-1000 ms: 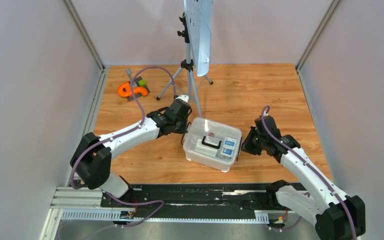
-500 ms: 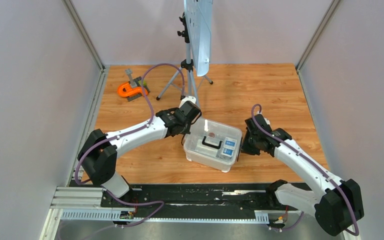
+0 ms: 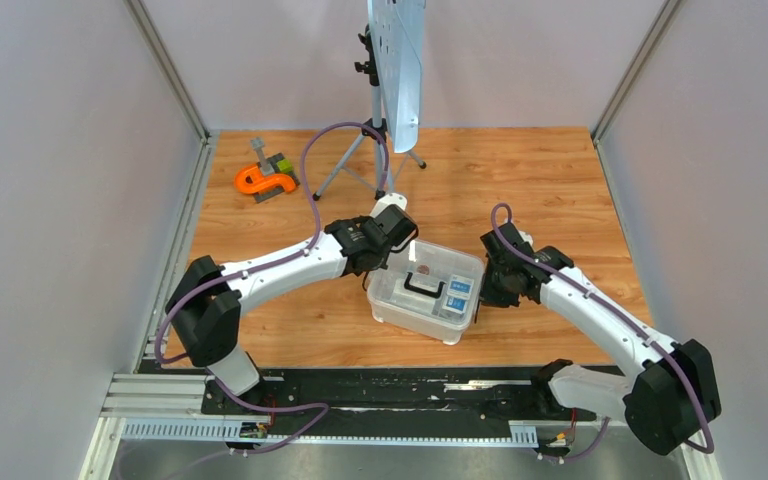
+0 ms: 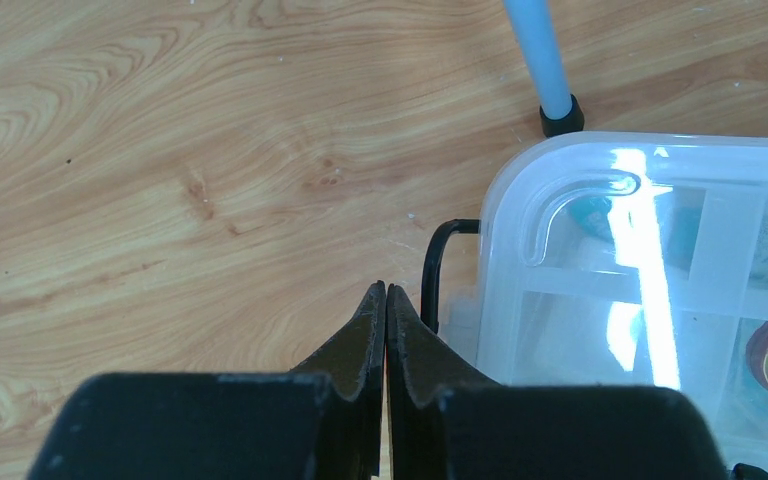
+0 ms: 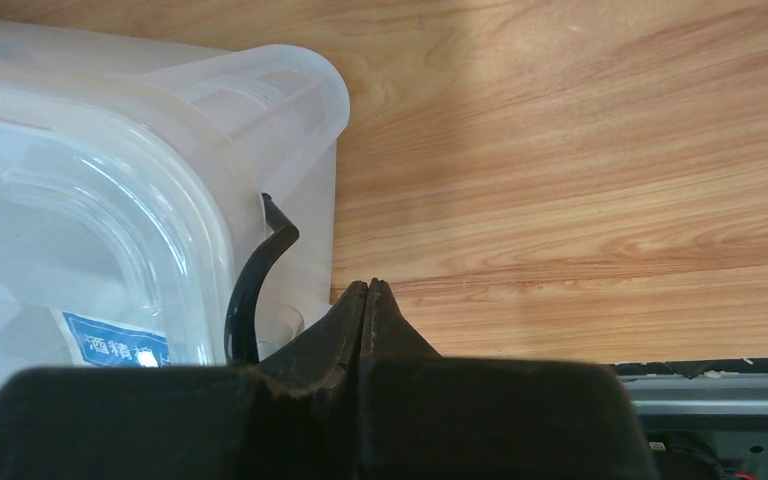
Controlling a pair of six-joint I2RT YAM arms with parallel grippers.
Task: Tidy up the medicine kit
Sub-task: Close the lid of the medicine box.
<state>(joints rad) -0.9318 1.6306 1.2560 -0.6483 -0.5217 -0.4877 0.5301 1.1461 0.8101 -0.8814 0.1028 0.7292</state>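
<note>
The medicine kit (image 3: 410,310) is a white tub with its clear lid on, at the table's middle. A black handle (image 3: 423,287) sits on the lid, and blue packets (image 3: 457,293) show through it. My left gripper (image 4: 386,287) is shut with nothing in it, its tips just left of the black clip (image 4: 433,265) at the tub's left end. My right gripper (image 5: 369,284) is shut and empty too, just right of the other black clip (image 5: 252,290) at the tub's right end (image 5: 290,110). In the top view both grippers (image 3: 392,243) (image 3: 491,290) flank the tub.
A tripod (image 3: 378,140) holding a white panel stands behind the tub; one foot (image 4: 561,118) rests close to the tub's far corner. An orange-and-grey tool (image 3: 266,179) lies at the far left. Walls close in both sides, and a black rail (image 3: 380,388) runs along the near edge.
Both grippers have tilted. The left gripper has stayed at the tub's left end, the right gripper at its right end. The tub has not moved.
</note>
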